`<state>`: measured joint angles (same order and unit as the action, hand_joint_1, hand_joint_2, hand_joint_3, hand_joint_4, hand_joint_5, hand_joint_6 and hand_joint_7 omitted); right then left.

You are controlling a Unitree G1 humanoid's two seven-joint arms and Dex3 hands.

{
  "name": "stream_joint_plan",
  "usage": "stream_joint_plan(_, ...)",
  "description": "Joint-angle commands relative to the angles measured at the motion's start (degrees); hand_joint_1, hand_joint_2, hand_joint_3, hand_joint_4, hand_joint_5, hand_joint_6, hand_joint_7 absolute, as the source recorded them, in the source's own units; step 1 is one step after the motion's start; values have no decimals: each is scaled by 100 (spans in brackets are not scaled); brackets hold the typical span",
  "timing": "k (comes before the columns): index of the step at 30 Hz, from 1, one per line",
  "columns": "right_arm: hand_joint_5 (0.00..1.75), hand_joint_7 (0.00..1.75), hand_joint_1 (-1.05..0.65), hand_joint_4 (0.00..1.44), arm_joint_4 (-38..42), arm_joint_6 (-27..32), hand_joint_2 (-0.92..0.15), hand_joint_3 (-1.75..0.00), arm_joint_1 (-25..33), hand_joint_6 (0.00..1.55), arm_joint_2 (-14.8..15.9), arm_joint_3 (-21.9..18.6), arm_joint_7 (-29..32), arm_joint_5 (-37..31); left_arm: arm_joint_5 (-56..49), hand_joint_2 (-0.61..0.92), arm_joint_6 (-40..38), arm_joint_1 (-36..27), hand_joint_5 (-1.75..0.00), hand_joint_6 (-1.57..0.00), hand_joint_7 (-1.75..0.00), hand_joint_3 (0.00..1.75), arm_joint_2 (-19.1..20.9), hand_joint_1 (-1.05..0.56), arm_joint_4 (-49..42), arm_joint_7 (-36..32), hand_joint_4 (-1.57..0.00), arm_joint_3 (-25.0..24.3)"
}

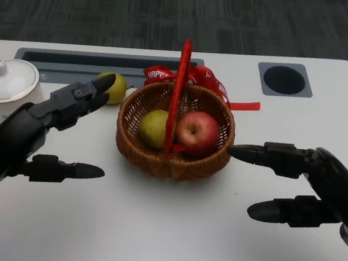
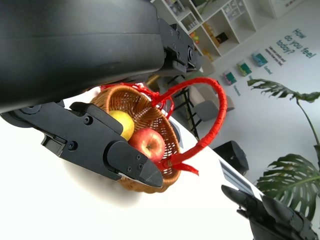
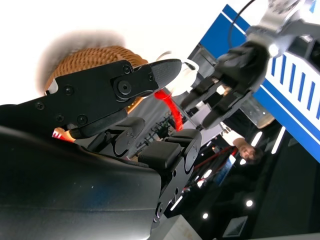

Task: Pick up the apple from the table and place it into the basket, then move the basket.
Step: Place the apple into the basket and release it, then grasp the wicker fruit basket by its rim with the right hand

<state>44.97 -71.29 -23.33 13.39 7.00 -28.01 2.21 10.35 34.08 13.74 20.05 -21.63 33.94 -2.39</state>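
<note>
A red apple [image 1: 197, 131] [image 2: 147, 143] lies inside the brown wicker basket [image 1: 158, 163] [image 2: 175, 141] [image 3: 85, 60], beside a yellow-green pear [image 1: 154, 128] [image 2: 123, 123]. The basket has a tall red handle [image 1: 179, 88] [image 2: 212, 122] and stands at the table's middle. My left hand [image 1: 44, 131] is open to the left of the basket, fingers spread and apart from the rim. To the basket's right, my right hand [image 1: 307, 186] is open too, and its upper fingertip nearly meets the basket's wall. Neither hand holds anything.
Another yellow-green fruit [image 1: 113, 85] lies behind my left hand. A white lidded pot [image 1: 7, 81] stands at the far left. A red ribbon [image 1: 212, 82] trails behind the basket. A grey slot [image 1: 76, 57] and a round hole [image 1: 284, 79] are set in the table's back.
</note>
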Motion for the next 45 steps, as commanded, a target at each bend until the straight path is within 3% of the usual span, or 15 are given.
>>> stream_joint_plan(1, 0, 0, -56, 59, 297, -42, -91, 0, -285, 51, 118, -7, -7, -132, 129, 78, -106, -313, -5, -28, -3, 0, 187, -26, 388, 66, -34, -141)
stream_joint_plan(5, 0, 0, -58, 55, 552, 60, -91, 0, -620, 47, 160, 28, 133, -581, 136, 76, -171, -514, -5, -32, -3, 0, 224, -23, 592, 49, -38, -228)
stream_joint_plan(11, 0, 0, -67, 44, 245, 799, -85, 0, -987, 32, 324, 215, 698, -1909, 145, 75, -251, -712, -5, -39, -3, 0, 274, -20, 839, 61, -45, -304)
stream_joint_plan(15, 0, 0, -67, 42, 62, 1241, -81, 0, -1186, 30, 305, 375, 1032, -2415, 142, 75, -290, -807, -4, -40, -2, 0, 303, -18, 958, 68, -46, -325)
stream_joint_plan(29, 2, 1, -64, 46, 752, 1460, -76, 0, -1914, 36, 177, 1013, 1815, -3053, 31, 76, -374, -926, -3, -44, -1, 0, 305, -17, 1089, -44, -51, -377)
stream_joint_plan(45, 2, 2, -60, 57, 1914, 1649, -76, 0, -2145, 46, 26, 1559, 2306, -3448, 21, 76, -488, -999, -3, -46, -1, 0, 282, -21, 1208, -124, -57, -408)
